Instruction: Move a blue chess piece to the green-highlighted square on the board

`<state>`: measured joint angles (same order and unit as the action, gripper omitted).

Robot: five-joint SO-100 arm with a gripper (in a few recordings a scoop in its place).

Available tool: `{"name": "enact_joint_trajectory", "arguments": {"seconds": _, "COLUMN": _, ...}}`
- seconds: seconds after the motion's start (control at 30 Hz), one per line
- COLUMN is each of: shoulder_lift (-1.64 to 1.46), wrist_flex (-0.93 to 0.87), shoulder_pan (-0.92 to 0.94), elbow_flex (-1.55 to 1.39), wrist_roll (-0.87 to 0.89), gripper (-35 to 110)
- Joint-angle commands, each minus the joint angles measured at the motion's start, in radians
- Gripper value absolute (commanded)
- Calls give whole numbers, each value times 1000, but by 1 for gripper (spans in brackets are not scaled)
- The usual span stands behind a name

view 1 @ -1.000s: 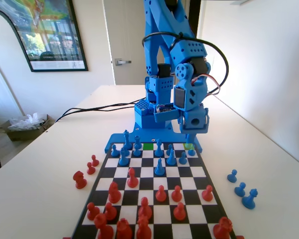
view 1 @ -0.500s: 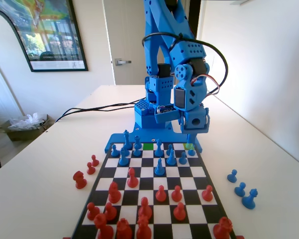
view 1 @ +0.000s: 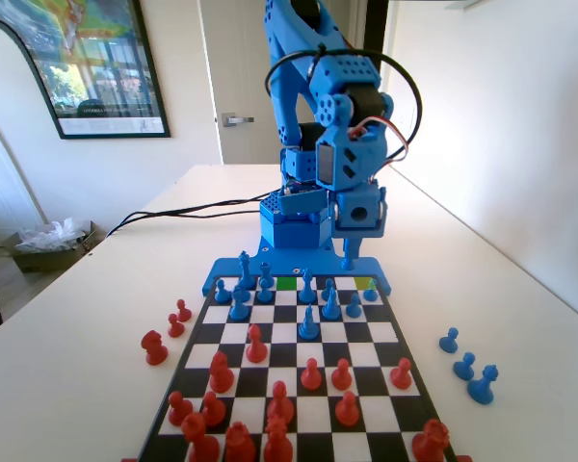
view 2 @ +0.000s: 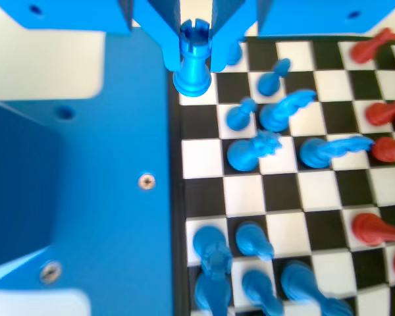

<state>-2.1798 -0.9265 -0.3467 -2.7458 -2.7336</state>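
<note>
The gripper [view 2: 195, 56] is pinching the blue chess piece [view 2: 192, 62], light rigid plastic, at its neck, hanging above the board [view 2: 283, 197] edge.

The board [view 1: 299, 371] lies on the table [view 1: 96, 318], its far end against the arm's base in the fixed view; the blue chess piece [view 2: 193, 60] hangs between the gripper [view 2: 195, 56] fingers [view 2: 159, 29], above the board's far right corner in the fixed view; the green-highlighted square [view 1: 287, 283] sits in the far row, left of that corner; three loose pieces [view 1: 465, 366] stand on the table right of the board, three others [view 1: 166, 329] left of it.
</note>
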Motion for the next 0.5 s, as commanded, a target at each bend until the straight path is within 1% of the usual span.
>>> {"name": "enact_joint_trajectory", "arguments": {"seconds": 0.0, "shoulder_lift": -98, "wrist_flex": -54, "shoulder_pan": 40, "elbow_flex": -12, "wrist_roll": -52, "gripper": 1}}
{"name": "enact_joint_trajectory", "arguments": {"seconds": 0.13, "shoulder_lift": -152, "wrist_flex": -103, "shoulder_pan": 84, "elbow_flex": -20, "wrist_roll": -71, "gripper": 1}}
{"name": "enact_joint_trajectory", "arguments": {"seconds": 0.47, "shoulder_lift": -262, "wrist_flex": -153, "shoulder_pan": 218, "elbow_flex": -69, "wrist_roll": -143, "gripper": 1}}
